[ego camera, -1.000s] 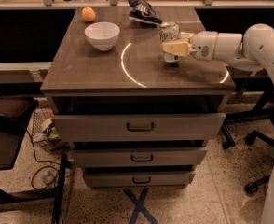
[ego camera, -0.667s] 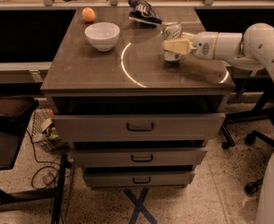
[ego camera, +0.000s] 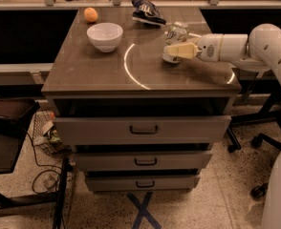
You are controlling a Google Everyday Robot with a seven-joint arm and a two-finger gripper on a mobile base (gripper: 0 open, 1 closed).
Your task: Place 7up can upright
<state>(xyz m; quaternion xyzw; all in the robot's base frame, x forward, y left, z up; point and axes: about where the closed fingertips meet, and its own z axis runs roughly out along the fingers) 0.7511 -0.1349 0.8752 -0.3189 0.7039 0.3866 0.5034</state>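
The 7up can (ego camera: pixel 177 34), silvery with a pale green-white label, stands nearly upright with a slight tilt on the right part of the brown tabletop (ego camera: pixel 102 73). Its base rests on or just above the surface. My gripper (ego camera: pixel 179 51) reaches in from the right on the white arm (ego camera: pixel 236 46). Its pale fingers (ego camera: pixel 184 50) are opening around the can's lower half and hide part of it.
A white bowl (ego camera: pixel 104 35) and an orange (ego camera: pixel 91 15) sit at the back left. A dark blue-and-white snack bag (ego camera: pixel 147 11) lies behind the can. The top drawer (ego camera: pixel 143 128) stands pulled out below the tabletop. An office chair base (ego camera: pixel 255 137) is at the right.
The gripper has opened around the can. Nothing else has moved.
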